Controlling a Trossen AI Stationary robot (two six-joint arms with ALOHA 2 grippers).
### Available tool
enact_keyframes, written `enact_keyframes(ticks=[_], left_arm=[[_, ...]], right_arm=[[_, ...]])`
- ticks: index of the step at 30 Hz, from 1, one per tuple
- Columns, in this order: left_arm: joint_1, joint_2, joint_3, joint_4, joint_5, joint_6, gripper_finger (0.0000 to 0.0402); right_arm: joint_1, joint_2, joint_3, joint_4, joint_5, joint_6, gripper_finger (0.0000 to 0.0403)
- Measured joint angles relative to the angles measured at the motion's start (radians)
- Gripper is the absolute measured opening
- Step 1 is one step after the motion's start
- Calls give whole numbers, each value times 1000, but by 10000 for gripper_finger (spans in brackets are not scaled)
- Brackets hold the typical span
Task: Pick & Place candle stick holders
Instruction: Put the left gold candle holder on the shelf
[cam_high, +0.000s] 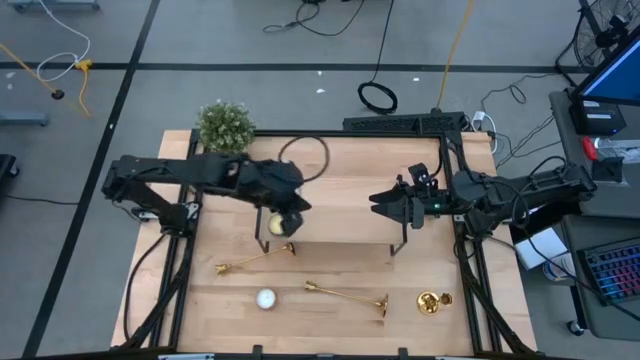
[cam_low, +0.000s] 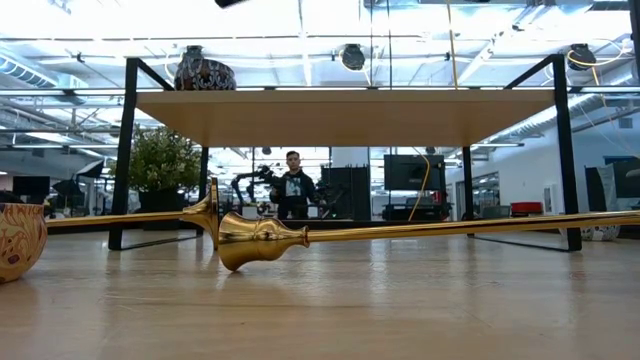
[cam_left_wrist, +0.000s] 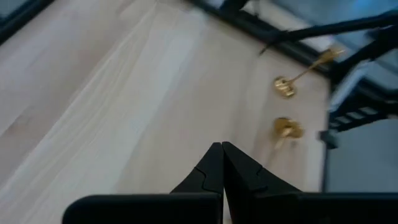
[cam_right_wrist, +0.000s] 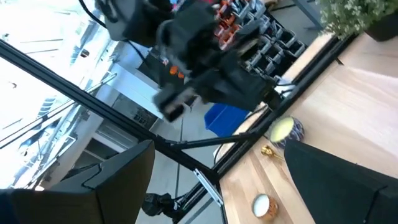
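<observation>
Left tool: we see its fingers pressed together with nothing between them; in the high view it sits over the wooden shelf, at the shelf's left front part, just by a tealight in a small holder.
Right tool: we see the fingers spread wide apart, nothing held, over the shelf's right part, pointing toward the left arm.
Candle stick holder, left: we see it lying on its side on the surface, just in front of the shelf's left front edge, base toward the shelf's middle.
Candle stick holder, middle: lying flat on the surface, in front of the shelf, base pointing right; well apart from both tools. In the low view we see a gold stem stretching across, cup end nearest the camera.
Candle stick holder, right: near the right front of the surface, just beside the middle one's base; we cannot tell whether it stands or lies.
White tealight: on the surface between the left and middle holders, touching neither.
Plant: at the surface's back left corner.
Patterned bowl: at the low view's left edge, on the surface.
Person: we see one standing in the room behind, far off.
</observation>
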Motion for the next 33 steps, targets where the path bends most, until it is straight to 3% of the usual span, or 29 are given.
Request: enact_keyframes(ticks=[7, 11, 24, 33], left_arm=[[-102, -70, 2, 56, -11, -1, 2], [-204, -86, 0, 51, -69, 9, 4], [-455, -85, 0, 31, -159, -136, 3], [-590, -85, -1, -238, -190, -393, 3]], right_arm=[[1, 10, 0, 11, 6, 19, 357], [25, 34, 0, 40, 7, 34, 357], [98, 231, 0, 351, 5, 90, 357], [106, 307, 0, 504, 4, 98, 357]])
